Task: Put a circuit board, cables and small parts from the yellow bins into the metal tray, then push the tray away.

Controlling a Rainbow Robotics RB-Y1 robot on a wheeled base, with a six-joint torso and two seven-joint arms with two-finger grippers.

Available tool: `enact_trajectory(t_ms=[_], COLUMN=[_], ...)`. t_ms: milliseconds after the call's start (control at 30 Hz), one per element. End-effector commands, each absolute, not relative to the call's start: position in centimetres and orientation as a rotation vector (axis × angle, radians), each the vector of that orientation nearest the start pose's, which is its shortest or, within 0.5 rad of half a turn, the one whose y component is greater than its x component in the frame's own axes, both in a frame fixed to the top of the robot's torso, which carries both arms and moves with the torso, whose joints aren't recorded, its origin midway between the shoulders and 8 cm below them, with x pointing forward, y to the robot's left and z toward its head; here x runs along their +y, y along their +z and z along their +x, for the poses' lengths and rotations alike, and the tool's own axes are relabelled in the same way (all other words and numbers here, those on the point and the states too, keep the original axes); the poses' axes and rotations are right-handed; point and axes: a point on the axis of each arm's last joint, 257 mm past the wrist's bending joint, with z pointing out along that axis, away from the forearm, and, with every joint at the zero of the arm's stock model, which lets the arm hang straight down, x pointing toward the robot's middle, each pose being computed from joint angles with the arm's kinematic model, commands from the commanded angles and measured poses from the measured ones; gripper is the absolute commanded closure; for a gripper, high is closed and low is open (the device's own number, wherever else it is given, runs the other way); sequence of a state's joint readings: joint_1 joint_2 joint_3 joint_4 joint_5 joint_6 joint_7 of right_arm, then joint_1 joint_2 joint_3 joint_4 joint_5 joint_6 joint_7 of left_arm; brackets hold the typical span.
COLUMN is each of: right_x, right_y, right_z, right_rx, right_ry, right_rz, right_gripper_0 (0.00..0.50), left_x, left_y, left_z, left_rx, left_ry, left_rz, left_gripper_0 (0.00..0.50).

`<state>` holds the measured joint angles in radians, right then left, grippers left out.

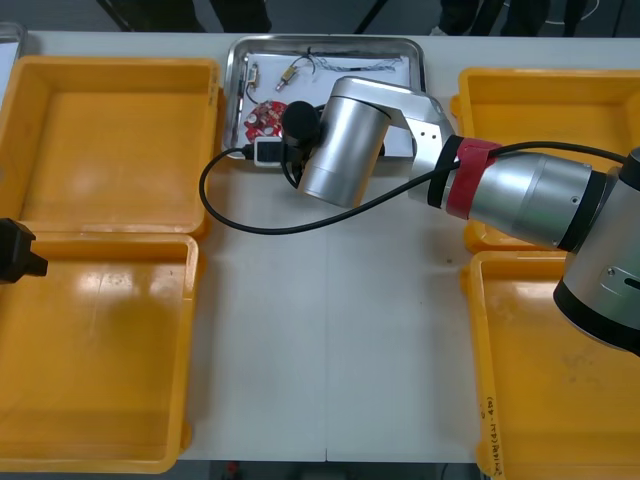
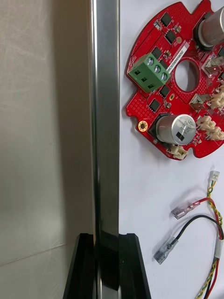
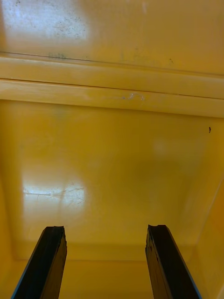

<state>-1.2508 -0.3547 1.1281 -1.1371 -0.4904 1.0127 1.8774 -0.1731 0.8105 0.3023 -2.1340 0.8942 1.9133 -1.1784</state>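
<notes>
Right claw (image 2: 106, 239) pinches metal tray (image 2: 105, 93) rim

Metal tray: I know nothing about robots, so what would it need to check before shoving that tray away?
1. Grip: the right gripper is shut on the rim of the shiny metal tray: ok.
2. Load: a round red circuit board, a red and yellow cable and small metal parts lie inside the tray: ok.
3. Rim beside the gripper: nothing hangs over it: ok.
4. Other arm: the left gripper is open over a yellow plastic bin at the table's left, away from the tray: ok.
5. Room ahead: little of the light table shows beyond the tray's far rim: cannot tell.
</notes>
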Motion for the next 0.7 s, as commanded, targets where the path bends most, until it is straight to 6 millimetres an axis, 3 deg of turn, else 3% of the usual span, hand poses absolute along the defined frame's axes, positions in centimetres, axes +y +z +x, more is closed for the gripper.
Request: enact_trajectory(t_ms=[33, 700], right_x=[3.6, 2.0], right_y=[-15.1, -15.0], right_z=[63.0, 64.9], right_rx=[1.514, 1.519], right_ry=[-0.723, -0.745], right_rz=[-1.712, -1.689], right_gripper_0=[0.5, 0.5], left_x=[39.4, 39.4], left_y=[-15.4, -15.4], left_z=[36.8, 36.8], left_rx=[2.698, 2.698], left_ry=[0.055, 0.055], left_rz=[-0.046, -0.046], left_gripper_0=[0.0, 0.0])
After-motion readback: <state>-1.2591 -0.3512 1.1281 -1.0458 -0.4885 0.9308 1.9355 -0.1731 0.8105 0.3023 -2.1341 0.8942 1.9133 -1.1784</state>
